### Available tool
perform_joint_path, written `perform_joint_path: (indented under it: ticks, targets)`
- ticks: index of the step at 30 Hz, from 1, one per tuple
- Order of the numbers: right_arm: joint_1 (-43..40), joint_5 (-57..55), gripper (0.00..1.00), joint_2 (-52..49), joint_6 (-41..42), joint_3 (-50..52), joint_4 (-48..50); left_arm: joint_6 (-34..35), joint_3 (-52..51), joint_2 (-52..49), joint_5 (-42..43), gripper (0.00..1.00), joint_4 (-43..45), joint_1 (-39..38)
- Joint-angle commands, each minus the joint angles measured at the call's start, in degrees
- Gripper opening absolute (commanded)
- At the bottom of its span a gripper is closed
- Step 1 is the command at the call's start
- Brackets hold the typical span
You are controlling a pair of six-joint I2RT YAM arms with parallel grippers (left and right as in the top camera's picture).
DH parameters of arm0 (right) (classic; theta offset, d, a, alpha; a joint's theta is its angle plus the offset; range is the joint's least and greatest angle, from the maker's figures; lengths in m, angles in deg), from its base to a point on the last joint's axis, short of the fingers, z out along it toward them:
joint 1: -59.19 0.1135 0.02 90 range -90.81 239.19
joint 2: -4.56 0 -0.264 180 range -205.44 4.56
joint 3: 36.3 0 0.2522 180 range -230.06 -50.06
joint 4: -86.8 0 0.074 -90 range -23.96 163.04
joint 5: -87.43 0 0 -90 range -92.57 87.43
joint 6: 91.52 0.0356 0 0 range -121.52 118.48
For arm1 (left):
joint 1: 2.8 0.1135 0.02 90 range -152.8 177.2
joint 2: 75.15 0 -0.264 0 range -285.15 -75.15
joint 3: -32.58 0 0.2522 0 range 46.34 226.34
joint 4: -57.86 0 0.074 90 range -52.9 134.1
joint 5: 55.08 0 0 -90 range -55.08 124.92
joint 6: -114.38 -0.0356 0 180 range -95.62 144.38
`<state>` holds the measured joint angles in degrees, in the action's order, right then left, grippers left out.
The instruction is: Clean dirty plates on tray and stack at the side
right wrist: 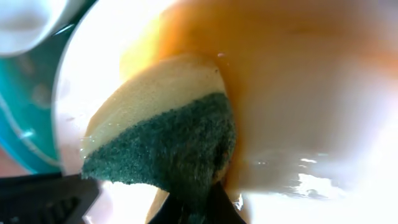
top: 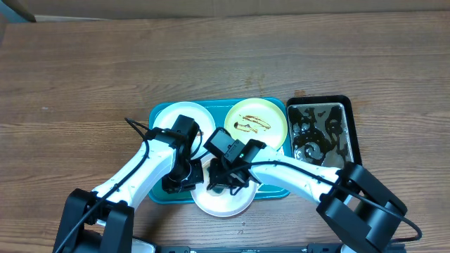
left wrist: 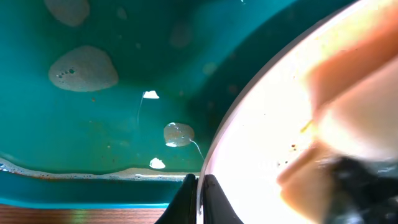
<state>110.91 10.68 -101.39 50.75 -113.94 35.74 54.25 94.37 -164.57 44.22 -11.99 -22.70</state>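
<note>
A white plate (top: 225, 200) lies at the front edge of the teal tray (top: 274, 191), overhanging it. My left gripper (top: 188, 176) is shut on that plate's left rim (left wrist: 214, 155). My right gripper (top: 226, 179) is shut on a yellow sponge with a green scouring side (right wrist: 168, 137) and presses it on the wet plate (right wrist: 298, 124). A second white plate (top: 163, 118) sits at the tray's back left, partly under my left arm. A pale yellow-green plate (top: 254, 123) with brown sauce smears sits at the back right of the tray.
A black pan of water (top: 320, 132) stands just right of the tray. Foamy water drops (left wrist: 84, 68) lie on the tray floor. Wooden table (top: 70, 84) extends on all sides.
</note>
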Motion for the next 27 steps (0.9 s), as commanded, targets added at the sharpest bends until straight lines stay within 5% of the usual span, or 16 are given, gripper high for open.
perform_joint_path:
  ticks: [1, 16, 27]
  targets:
    - [-2.5, -8.8, 0.04, -0.8, -0.6, 1.2, -3.7, 0.0, -0.4, -0.6, -1.8, 0.04, -0.4, 0.0]
    - [-10.0, -16.8, 0.04, -0.1, -12.5, 1.1, -17.8, 0.0, -0.2, -0.2, -2.2, 0.04, -0.9, 0.1]
    - [-9.8, -11.8, 0.04, 15.8, -18.5, -3.6, -20.1, 0.0, 1.8, 3.1, -2.3, 0.04, -1.2, 0.1]
